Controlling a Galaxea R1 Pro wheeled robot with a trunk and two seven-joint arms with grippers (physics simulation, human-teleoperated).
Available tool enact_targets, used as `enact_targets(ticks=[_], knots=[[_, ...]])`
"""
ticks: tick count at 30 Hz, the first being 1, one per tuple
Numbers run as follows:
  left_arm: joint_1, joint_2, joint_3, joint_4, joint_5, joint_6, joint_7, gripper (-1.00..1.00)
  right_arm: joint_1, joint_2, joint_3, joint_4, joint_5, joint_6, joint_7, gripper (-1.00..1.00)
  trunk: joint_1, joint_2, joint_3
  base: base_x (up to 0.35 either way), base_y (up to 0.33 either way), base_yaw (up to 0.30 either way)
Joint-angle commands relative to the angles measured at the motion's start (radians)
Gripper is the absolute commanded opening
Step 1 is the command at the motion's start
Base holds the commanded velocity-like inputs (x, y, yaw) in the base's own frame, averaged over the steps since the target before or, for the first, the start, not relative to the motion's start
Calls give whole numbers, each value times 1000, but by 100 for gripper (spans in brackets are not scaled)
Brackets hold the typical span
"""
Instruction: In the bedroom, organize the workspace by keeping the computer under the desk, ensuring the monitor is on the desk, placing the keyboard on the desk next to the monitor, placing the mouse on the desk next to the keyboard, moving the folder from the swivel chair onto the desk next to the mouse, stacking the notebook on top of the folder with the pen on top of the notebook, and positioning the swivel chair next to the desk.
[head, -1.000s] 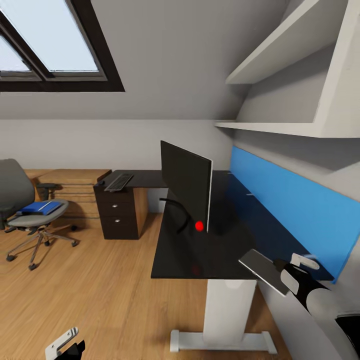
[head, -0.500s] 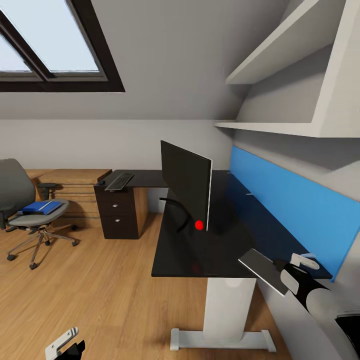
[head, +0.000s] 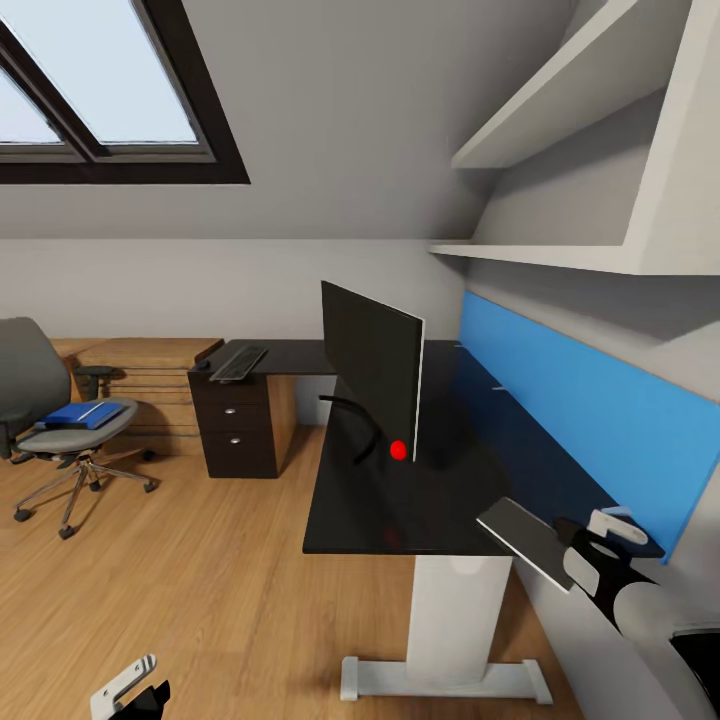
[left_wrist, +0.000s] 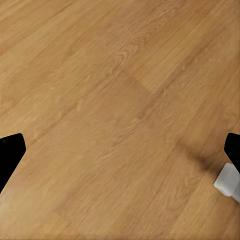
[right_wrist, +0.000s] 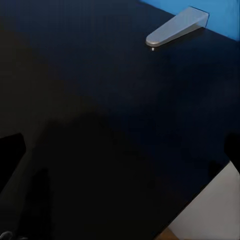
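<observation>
The black monitor (head: 372, 378) stands on the glossy black desk (head: 440, 500). The keyboard (head: 237, 363) lies on the desk's far wing, with the tiny dark mouse (head: 199, 366) beside it. At the left stands the swivel chair (head: 30, 385), with the blue folder (head: 80, 415) on its seat. I cannot make out the notebook or pen, and the computer is out of view. My right gripper (head: 605, 530) (right_wrist: 120, 155) hovers open over the desk's near right corner. My left gripper (head: 125, 688) (left_wrist: 120, 155) hangs open over the wood floor.
A flat grey slab (head: 528, 540) sits at the desk's near corner beside my right wrist. A blue wall panel (head: 580, 410) backs the desk, with white shelves (head: 560, 255) above. The black drawer unit (head: 238, 425) and a wooden chest (head: 140, 375) stand beyond.
My right wrist has sunk slightly over the desk corner. Nothing else has moved.
</observation>
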Motion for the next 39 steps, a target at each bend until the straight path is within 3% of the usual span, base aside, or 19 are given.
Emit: enact_targets(ticks=[1,11,20,27,32,36,37,38,39], knots=[[-1,2,-7,-2,8,-4,7,100,-1,0,8,-1,-10,-6,-3,100,0,-1,-1,0,0,0],[-1,0,-8,-1,9,-4,7,100,1,11,8,-5,-11,-63,-6,100,0,-1,-1,0,0,0],[-2,0,-9,0,10,-4,7,100,1,19,7,-18,-11,-67,-7,100,0,-1,-1,0,0,0],[-1,0,-10,0,10,-4,7,100,8,18,4,-80,-11,-61,-5,100,0,-1,-1,0,0,0],[-1,0,-10,0,10,-4,7,100,57,10,1,-204,-20,-4,-5,100,0,-1,-1,0,0,0],[-1,0,-10,0,10,-4,7,100,138,-10,-1,-390,-55,124,-7,100,0,-1,-1,0,0,0],[-1,0,-10,0,10,-4,7,100,168,-18,-2,-454,-69,162,-9,100,0,-1,-1,0,0,0],[-1,0,-10,0,10,-4,7,100,237,-36,-6,-593,-102,234,-18,100,0,-1,-1,0,0,0],[-1,0,-10,0,10,-4,7,100,353,-57,-23,-801,-147,317,-58,100,0,-1,-1,0,0,0]])
